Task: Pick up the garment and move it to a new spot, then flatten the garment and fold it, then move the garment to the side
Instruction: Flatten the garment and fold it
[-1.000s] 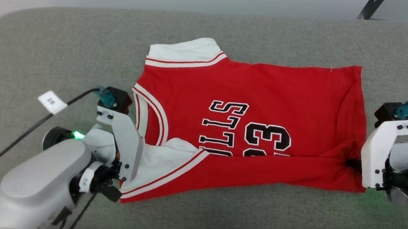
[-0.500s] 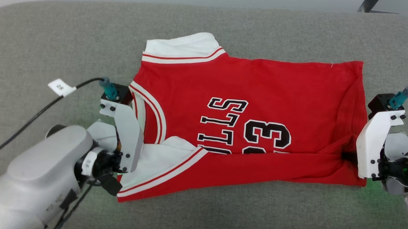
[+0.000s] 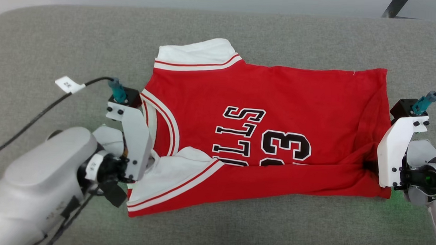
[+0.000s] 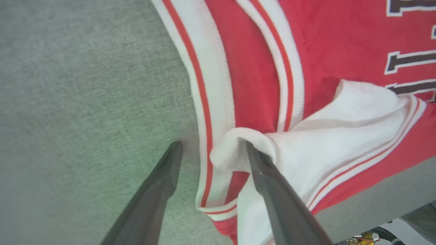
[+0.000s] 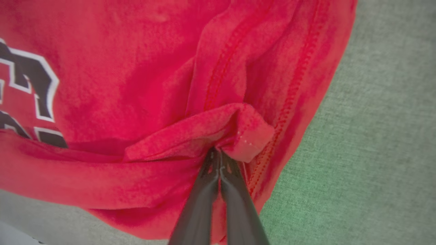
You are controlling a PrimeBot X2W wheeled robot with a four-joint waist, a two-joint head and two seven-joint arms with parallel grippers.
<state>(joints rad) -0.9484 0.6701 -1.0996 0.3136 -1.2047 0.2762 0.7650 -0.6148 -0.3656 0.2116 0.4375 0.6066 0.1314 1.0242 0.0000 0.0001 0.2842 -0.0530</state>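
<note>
Folding step: the garment's (image 3: 268,139) near edge lies doubled over. Left fingers (image 4: 156,190) gape, holding nothing; right fingers (image 5: 204,194) pinch the hem corner and should release it next.

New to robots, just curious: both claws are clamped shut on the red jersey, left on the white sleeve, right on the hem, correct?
No: the left wrist view shows the left claw open at the white sleeve of the jersey. The right claw is shut on the hem.

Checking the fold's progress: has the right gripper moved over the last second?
Yes. Against the still far-right corner of the garment, the right gripper has crept up the head view and leftward.
</note>
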